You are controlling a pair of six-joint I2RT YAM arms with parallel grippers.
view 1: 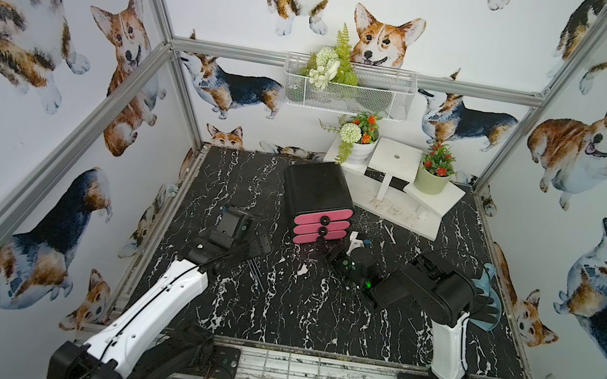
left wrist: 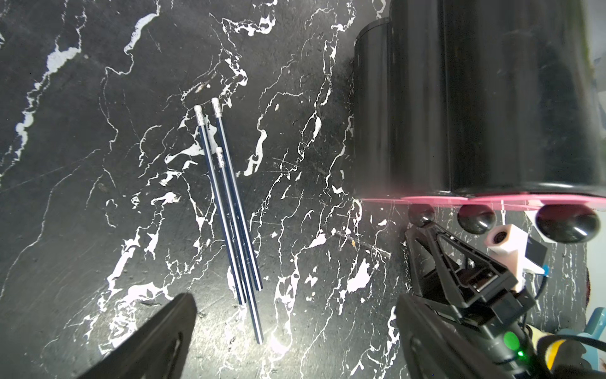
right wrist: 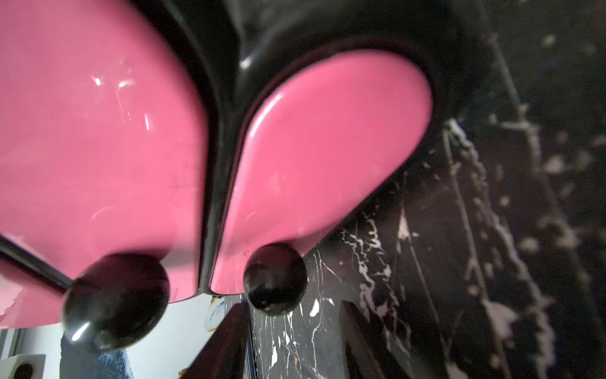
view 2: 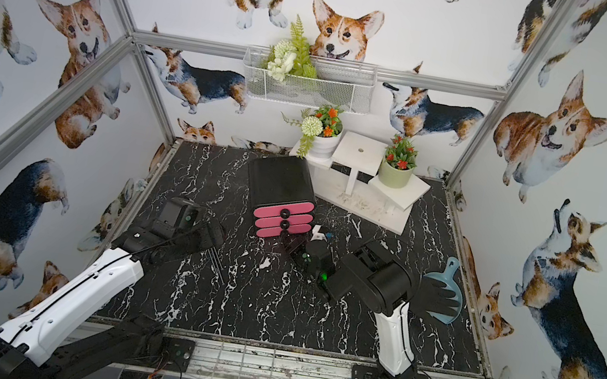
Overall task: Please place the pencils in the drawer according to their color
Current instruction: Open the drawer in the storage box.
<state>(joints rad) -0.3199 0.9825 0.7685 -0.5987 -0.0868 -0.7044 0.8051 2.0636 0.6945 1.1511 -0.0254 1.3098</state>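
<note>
Pencils [left wrist: 229, 213]: three, dark blue with silver-banded ends, lying close together on the black marbled table [left wrist: 98, 164], left of the drawer unit [left wrist: 475, 98] and well apart from it. They are plain only in the left wrist view. In both top views they are faint thin lines, colour unreadable, partly under the left gripper [left wrist: 292, 331], which hovers over their near ends, empty, fingers spread wide and cut off by the frame edge only in the left wrist view. Right gripper [right wrist: 293, 315]: at the lowest drawer's black knob [right wrist: 275, 279], jaws parted, one finger beside the knob and table showing before the other. The right wrist view is blurred, with two pink fronts cropped. Dustpan [view 2: 453, 267] with black glove [view 2: 439, 296], far right, is half behind the right arm in a top view.
</note>
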